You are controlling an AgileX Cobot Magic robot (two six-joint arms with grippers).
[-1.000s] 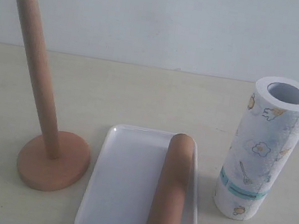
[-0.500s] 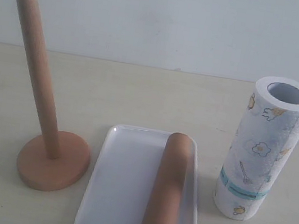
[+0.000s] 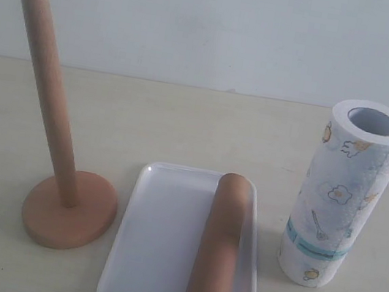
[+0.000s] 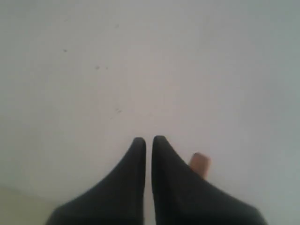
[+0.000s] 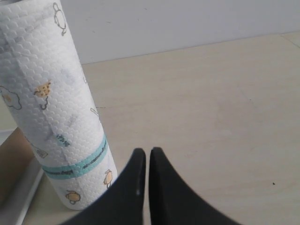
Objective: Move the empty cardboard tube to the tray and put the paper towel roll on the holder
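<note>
We find the plain brown hollow cardboard tube (image 3: 218, 253) lying lengthwise along the right side of the flat white rectangular tray (image 3: 157, 244), so we judge the first half of the task done. The thick white paper towel roll printed with small yellow-orange figures and a teal band (image 3: 344, 192) stands upright on the pale table (image 3: 183, 122), just right of the tray. It is well apart from the light brown wooden holder with a round disc base and a tall thin rod (image 3: 70, 208), which stands left of the tray. The left tool (image 4: 149, 139) and the right tool (image 5: 148, 150) each show fingertips drawn together with only a thin slit between them, and neither grips anything. The right tool is held well above the table, back from the roll. If it advances without first spreading wide, we expect it to push the tall roll over, probably toward the tray, where it could knock the tube out. A hard squeeze on the soft paper may flatten the hollow centre, which would then bind on the rod. The carry must cross above the tray, and a low pass risks striking the tube and rolling it off the low rim. At the holder, an off-centre descent would press sideways on the thin rod and could tip or slide the base. The rod looks tilted in the exterior view, and we cannot tell whether that lean is real.
</note>
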